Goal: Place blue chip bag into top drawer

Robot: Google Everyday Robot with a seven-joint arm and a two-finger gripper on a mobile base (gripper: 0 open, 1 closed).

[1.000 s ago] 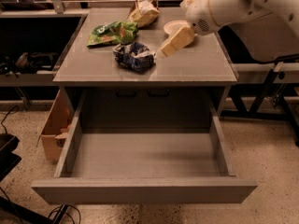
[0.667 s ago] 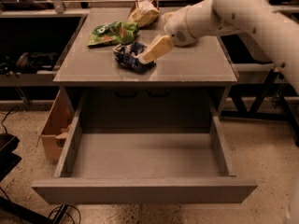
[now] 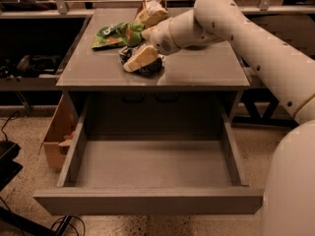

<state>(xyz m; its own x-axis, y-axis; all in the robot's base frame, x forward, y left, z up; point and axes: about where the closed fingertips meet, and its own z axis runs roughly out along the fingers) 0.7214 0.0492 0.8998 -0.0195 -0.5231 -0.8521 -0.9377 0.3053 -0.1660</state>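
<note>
So far the top drawer point(image 3: 147, 200) is open, but the blue chip bag point(image 3: 153, 68) lies near the middle of the worktop point(image 3: 206, 68) under the gripper point(image 3: 140, 58), which is still mostly open, though whether it is closing I cannot tell, so lifting it in is left.

My gripper point(image 3: 139, 59), above the table point(image 3: 197, 75) at back left, hides most of the blue chip bag point(image 3: 153, 69); my arm point(image 3: 256, 43) is cut off at right.

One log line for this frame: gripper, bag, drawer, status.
gripper: at blue chip bag on tabletop | top drawer: open, bag not inside | placement: not done
</note>
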